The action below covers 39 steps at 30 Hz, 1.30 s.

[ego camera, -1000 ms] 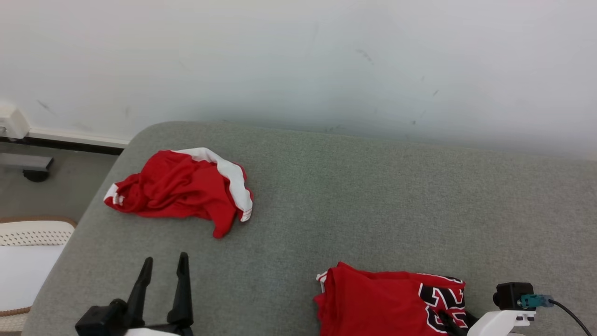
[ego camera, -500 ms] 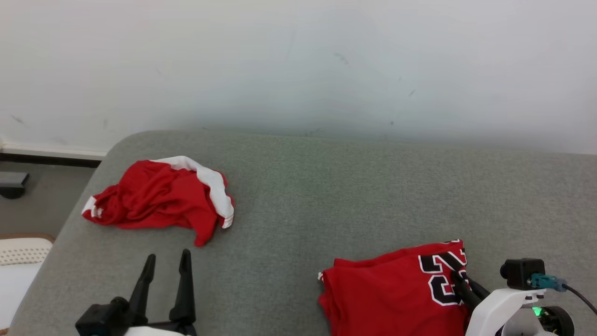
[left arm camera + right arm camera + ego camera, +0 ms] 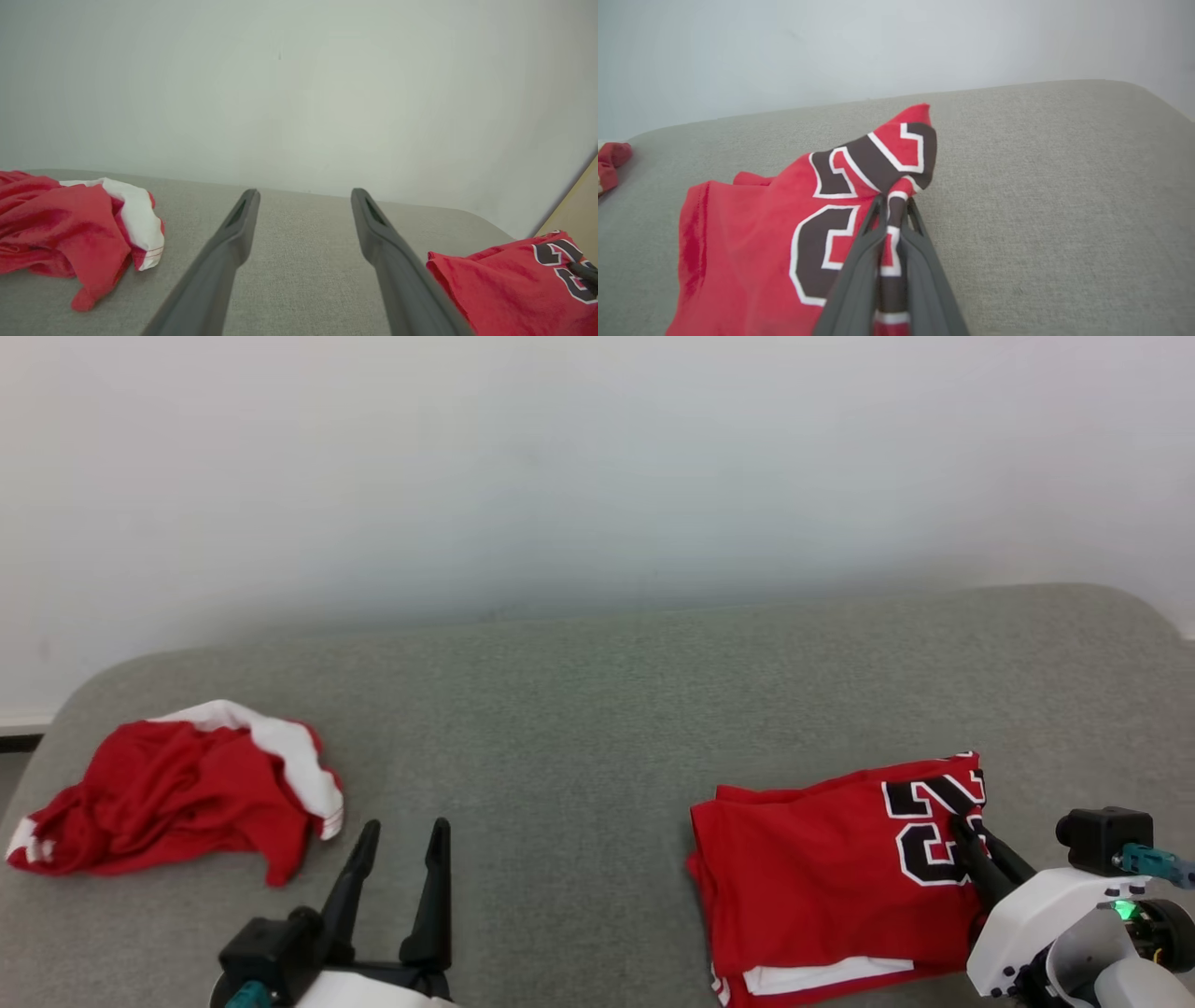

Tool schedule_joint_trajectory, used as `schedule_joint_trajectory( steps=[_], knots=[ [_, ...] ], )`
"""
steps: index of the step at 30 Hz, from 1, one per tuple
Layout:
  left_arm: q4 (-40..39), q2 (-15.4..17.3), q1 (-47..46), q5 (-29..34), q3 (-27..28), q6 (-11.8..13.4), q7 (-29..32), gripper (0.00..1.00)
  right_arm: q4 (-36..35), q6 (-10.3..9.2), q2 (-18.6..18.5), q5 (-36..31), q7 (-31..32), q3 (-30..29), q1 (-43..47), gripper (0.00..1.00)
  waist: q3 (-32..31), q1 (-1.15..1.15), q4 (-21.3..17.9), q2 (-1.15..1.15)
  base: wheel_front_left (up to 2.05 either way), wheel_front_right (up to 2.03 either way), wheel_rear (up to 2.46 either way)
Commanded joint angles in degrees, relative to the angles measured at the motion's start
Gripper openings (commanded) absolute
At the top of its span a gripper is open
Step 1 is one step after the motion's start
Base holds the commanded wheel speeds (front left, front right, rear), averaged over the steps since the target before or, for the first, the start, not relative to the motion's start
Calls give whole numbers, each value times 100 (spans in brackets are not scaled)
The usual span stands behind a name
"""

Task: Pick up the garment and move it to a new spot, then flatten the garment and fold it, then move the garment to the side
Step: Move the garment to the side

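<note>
Newly closed right jaws pinch jersey [image 3: 822, 882].

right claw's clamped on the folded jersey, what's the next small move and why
Probably lift that edge slightly and slide the folded jersey rightward. The right claw is shut on its edge by the number, the fold looks finished, and bare grey cushion lies to its right, away from the crumpled garment.
</note>
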Motion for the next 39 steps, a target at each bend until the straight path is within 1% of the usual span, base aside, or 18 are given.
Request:
schedule_joint_trajectory(
  steps=[1,6,10,14,18,22,26,33,35,39],
  knots=[
    [-7,20,-42,-75,-38,33,1,100,-24,1,-22,-16,-58,-29,1,0,21,0,-292,0,0,0,0],
    [3,21,-92,-61,-146,42,1,100,-44,1,-9,-7,-111,-65,67,0,41,0,-743,0,0,0,0],
    [47,21,-128,-50,-218,14,1,100,-44,1,-36,35,-156,-111,129,0,61,0,-1030,0,0,0,0],
    [50,22,-163,-65,-281,27,1,100,-88,1,-20,58,-178,-91,129,0,105,0,-1242,0,0,0,0],
    [62,22,-193,1,-340,20,1,100,-152,1,-21,123,-54,44,-77,0,175,0,-1346,0,0,0,0],
    [39,21,-294,97,-370,-6,1,100,-203,1,-159,213,-9,152,-388,0,379,0,-1301,0,0,0,0],
    [71,49,-477,250,-342,-69,1,100,-134,1,-404,357,46,296,-887,0,728,0,-1113,0,0,0,0],
    [-20,210,-866,424,-307,-166,1,100,274,1,-1019,736,-99,263,-1945,0,1533,0,-670,0,0,0,0],
    [-72,238,-980,470,-304,-188,1,100,478,1,-1240,845,-180,189,-2276,0,1790,0,-558,0,0,0,0],
    [-166,306,-1147,538,-281,-197,1,100,858,1,-1563,968,-292,12,-2853,0,2234,0,-400,0,0,0,0]
  ],
)
